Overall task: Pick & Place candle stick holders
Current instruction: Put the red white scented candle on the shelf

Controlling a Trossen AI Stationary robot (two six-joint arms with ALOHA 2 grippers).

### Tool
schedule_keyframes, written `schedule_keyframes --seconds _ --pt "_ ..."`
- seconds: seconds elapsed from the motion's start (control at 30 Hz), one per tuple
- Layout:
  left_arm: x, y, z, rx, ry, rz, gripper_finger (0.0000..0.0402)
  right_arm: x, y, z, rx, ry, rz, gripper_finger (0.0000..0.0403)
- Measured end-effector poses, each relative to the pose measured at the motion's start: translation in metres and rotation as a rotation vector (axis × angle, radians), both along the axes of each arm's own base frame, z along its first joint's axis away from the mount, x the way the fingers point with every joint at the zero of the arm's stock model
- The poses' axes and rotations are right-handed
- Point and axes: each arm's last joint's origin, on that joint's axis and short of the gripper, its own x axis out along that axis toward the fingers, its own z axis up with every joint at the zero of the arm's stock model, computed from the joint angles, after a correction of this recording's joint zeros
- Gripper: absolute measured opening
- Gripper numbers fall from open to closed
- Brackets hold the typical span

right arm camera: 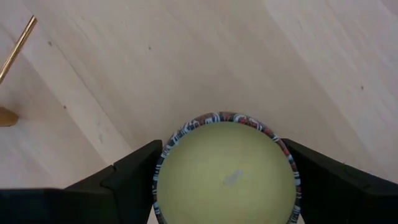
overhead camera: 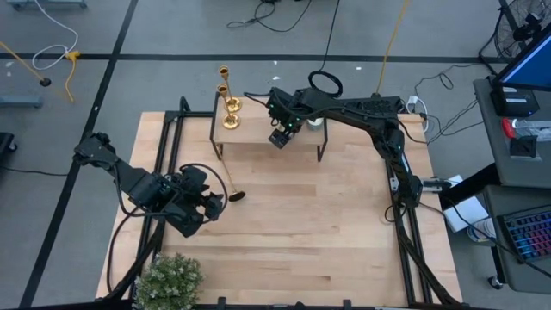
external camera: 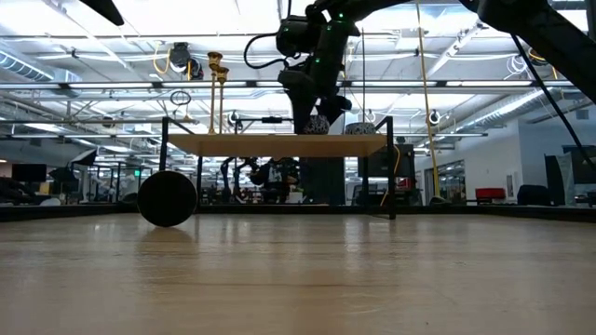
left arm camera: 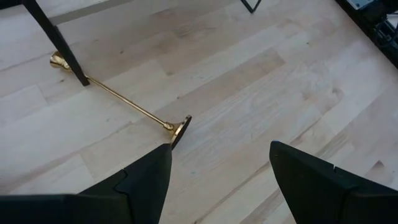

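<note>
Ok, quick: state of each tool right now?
Left tool: open, empty, near the fallen candlestick.
Right tool: closed around a round candle.

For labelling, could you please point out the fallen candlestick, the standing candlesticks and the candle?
fallen candlestick (left arm camera: 127, 104): left wrist view, mid stem.
standing candlesticks (overhead camera: 231, 108): high view, base.
candle (right arm camera: 227, 174): right wrist view, top face.

Fallen candle stick holder (left arm camera: 118, 96) partly behind shelf leg (left arm camera: 59, 43); candle (right arm camera: 227, 180) cut off.
</note>
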Motion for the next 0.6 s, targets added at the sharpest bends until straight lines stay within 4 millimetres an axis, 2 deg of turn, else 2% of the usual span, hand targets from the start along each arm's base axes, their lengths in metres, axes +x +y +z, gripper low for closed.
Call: schedule_keyframes --seconds 0.37,0.6 --pt "0.001 0.001 0.000 0.008 0.005 -0.006 0.0273 -0.017 0.001 0.028 -0.040 -0.041 -0.036 0.0297" --pt "0.002 0.003 0.000 0.016 0.011 -0.008 0.0273 -0.022 0.001 0.029 -0.035 -0.015 -0.037 0.0297"
